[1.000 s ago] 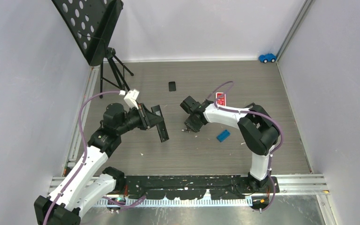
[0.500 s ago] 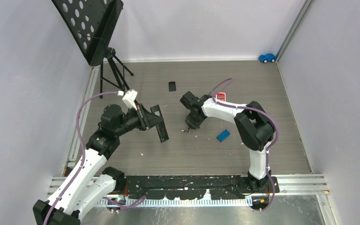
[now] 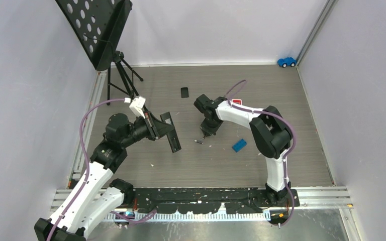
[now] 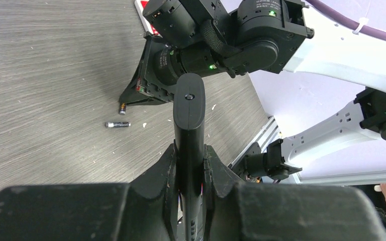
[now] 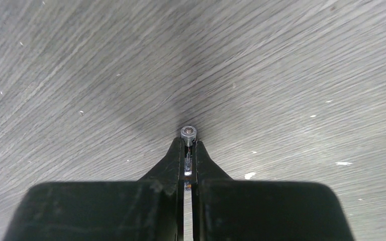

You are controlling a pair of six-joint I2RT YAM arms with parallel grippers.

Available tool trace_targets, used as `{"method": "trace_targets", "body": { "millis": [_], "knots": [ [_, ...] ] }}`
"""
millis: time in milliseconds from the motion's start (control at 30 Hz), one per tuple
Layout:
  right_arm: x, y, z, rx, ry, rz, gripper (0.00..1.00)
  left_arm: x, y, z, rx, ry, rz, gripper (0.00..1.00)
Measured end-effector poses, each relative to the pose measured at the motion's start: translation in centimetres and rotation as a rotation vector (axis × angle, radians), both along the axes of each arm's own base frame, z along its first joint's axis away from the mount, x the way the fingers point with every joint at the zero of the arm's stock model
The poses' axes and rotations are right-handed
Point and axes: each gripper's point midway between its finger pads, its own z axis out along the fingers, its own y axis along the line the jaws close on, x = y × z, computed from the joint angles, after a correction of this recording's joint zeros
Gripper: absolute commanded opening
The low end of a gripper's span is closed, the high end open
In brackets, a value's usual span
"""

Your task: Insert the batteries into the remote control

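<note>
Right gripper [image 5: 189, 145]: jaws closed to a thin slit, pinching one held battery [image 5: 188, 132]. The battery's silver end cap projects just past the fingertips. The tip points down at the wood-grain table [image 3: 291, 110] and is close to it; whether it touches cannot be told.

Loose battery [image 4: 117, 124]: dark with silver ends, lying flat on the table just beside the right gripper's tip, on the side nearer the remote control [image 4: 189, 108].

Left gripper [image 4: 189, 153]: clenched on the black remote control, fingers [image 4: 167, 165] pressed to its front and back faces. The remote is held in the air with its long side facing the right gripper. The two grippers are near each other but apart.

Taking the remote as reference in the top view:
- Right gripper and both batteries sit just to its right.
- Blue rectangular block [image 3: 239, 145] lies farther right, beyond the batteries.
- Small flat black piece [image 3: 184, 92] lies past the remote toward the far wall.
</note>
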Motion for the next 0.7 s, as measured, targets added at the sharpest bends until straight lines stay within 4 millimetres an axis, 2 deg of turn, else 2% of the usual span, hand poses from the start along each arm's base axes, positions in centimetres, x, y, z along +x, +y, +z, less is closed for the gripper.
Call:
{"method": "trace_targets", "body": {
  "millis": [100, 200, 267, 400, 467, 567, 700],
  "knots": [
    [0.4, -1.1, 0.8, -0.052, -0.043, 0.021, 0.0, -0.1, -0.1, 0.0, -0.004, 0.004, -0.007, 0.0],
    [1.1, -2.2, 3.6, -0.085, -0.142, 0.053, 0.0, 0.0, -0.4, -0.1, -0.014, 0.019, -0.019, 0.0],
    [1.4, -2.9, 6.5, -0.091, -0.229, 0.077, 0.0, 0.1, -0.7, -0.1, -0.024, 0.029, -0.029, 0.0],
    [0.9, -3.1, 14.4, -0.046, -0.454, 0.17, 0.0, 0.3, -1.4, 0.2, -0.055, 0.041, -0.058, 0.0],
    [-0.1, -2.2, 18.2, 0.001, -0.574, 0.247, 0.0, 0.5, -1.8, 0.4, -0.074, 0.047, -0.074, 0.0],
    [-3.0, -0.5, 22.6, 0.085, -0.732, 0.395, 0.0, 0.7, -2.3, 0.7, -0.096, 0.052, -0.092, 0.0],
    [-7.3, 1.6, 26.0, 0.207, -0.87, 0.58, 0.0, 1.0, -2.9, 0.7, -0.125, 0.073, -0.118, 0.0]
  ]
}}
